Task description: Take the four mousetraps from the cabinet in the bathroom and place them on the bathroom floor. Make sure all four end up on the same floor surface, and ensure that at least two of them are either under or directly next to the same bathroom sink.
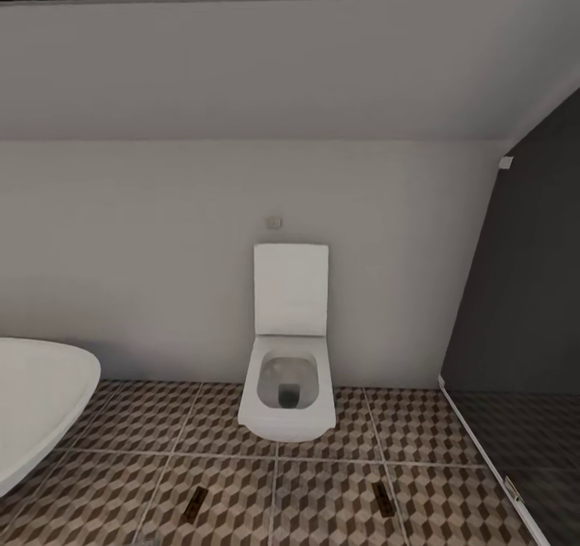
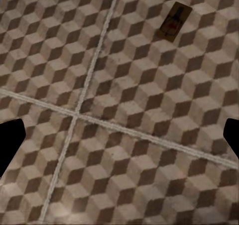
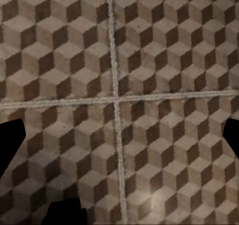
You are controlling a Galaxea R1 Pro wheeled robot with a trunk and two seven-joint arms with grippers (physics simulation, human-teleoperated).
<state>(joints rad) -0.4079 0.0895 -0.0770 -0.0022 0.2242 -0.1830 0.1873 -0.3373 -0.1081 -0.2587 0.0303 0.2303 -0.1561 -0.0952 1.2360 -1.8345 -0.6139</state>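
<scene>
Already on floor (image 1: 451, 433): two mousetraps (image 1: 195, 504) (image 1: 383, 499), by toilet (image 1: 287, 397). Both claws wide, empty. Risk: base running over them; no sink near.

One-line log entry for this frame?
traps on floor: two, left, right | toilet ahead | grippers open, empty

Soft, even, shadowless render light; slightly blurry, low-resolution wrist pictures.
</scene>
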